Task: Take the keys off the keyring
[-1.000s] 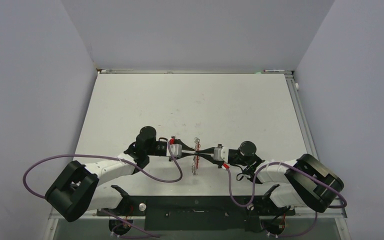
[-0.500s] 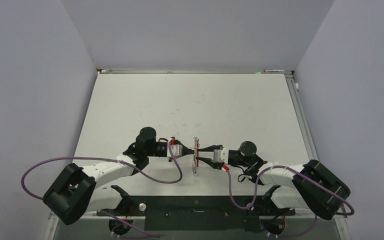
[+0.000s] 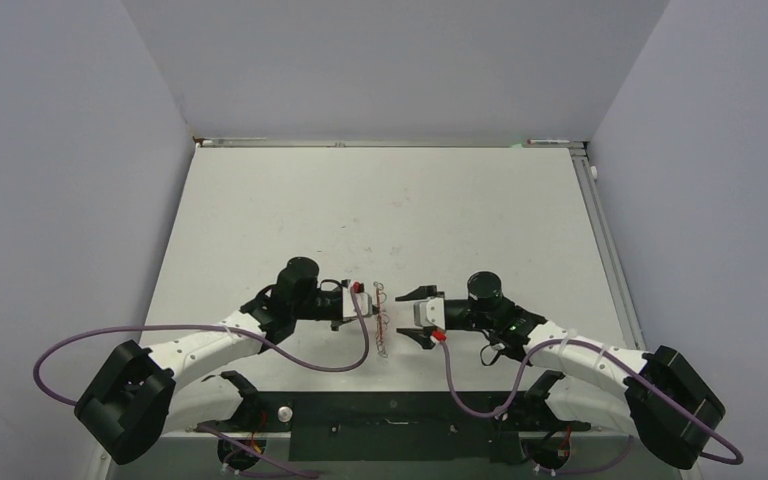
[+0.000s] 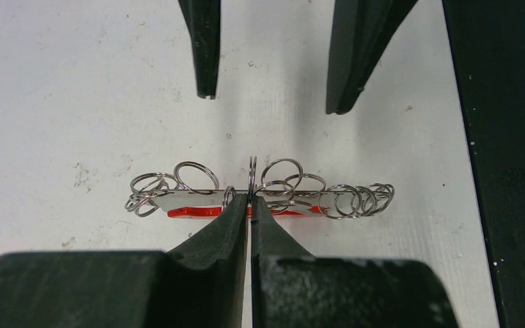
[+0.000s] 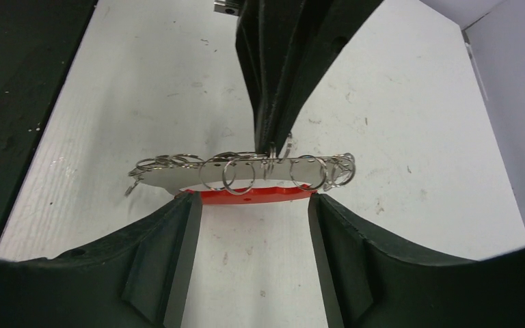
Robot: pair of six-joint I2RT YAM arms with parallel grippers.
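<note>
The keyring (image 3: 383,318) is a bunch of thin metal rings (image 4: 196,175) with a red curved piece (image 4: 191,212) under it, held just above the table between the arms. A long flat silver plate carries the rings. My left gripper (image 4: 249,202) is shut on the middle of the bunch, with one ring standing upright at its tips. My right gripper (image 5: 253,198) is open. Its fingertips (image 5: 190,199) stand either side of the red piece (image 5: 253,195), close to its ends. In the top view the left gripper (image 3: 370,307) and right gripper (image 3: 406,316) face each other.
The black base plate (image 3: 390,410) runs along the near table edge, and shows as a dark strip (image 4: 506,137) in the left wrist view. Purple cables (image 3: 310,355) loop on the table beside both arms. Grey walls enclose the table on three sides.
My right gripper has opened and let go of the bunch, and has drawn back a little. My left gripper has closed on the bunch, which has shifted slightly left and nearer.
</note>
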